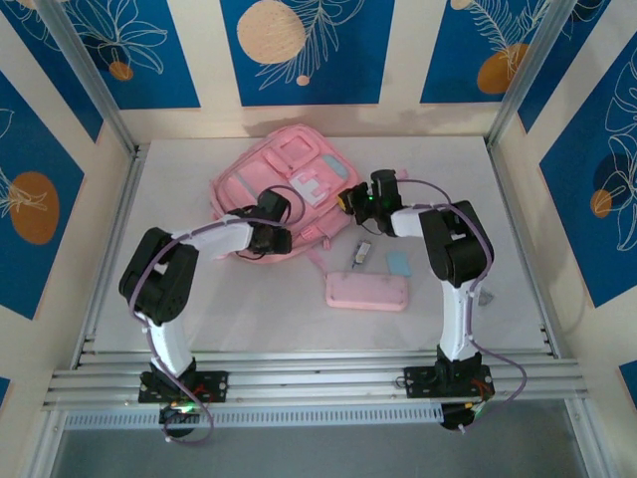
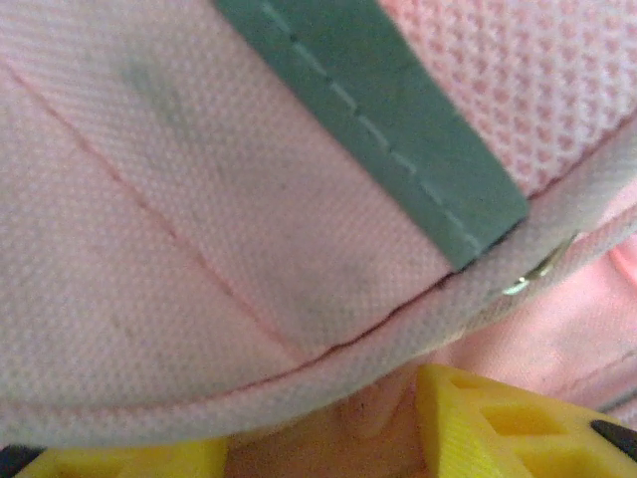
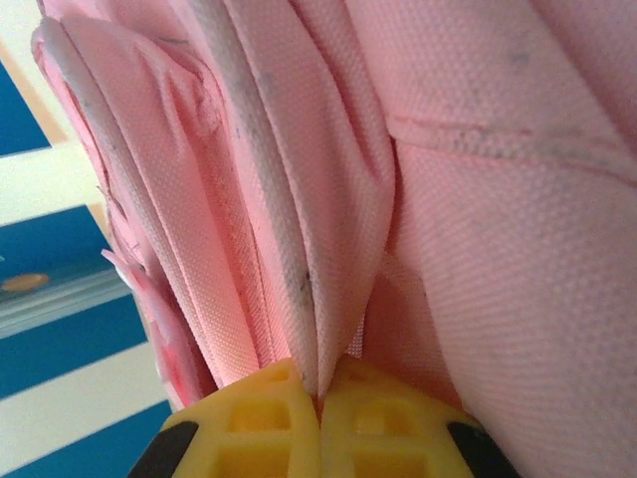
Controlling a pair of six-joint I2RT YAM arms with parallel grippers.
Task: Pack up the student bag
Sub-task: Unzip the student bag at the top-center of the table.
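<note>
Your student bag (image 1: 289,184) lies flat on the tabletop (image 1: 259,309), toward the far edge and a little left of the middle. Your right hand (image 3: 320,393) is clamped on a fold of pink fabric at the bag's right side. Your left hand (image 2: 328,438) sits at the bag's near edge, its fingers (image 2: 498,423) parted with fabric between them; you cannot tell whether they pinch it. A pink pencil case (image 1: 366,291) lies nearer you, apart from the bag.
</note>
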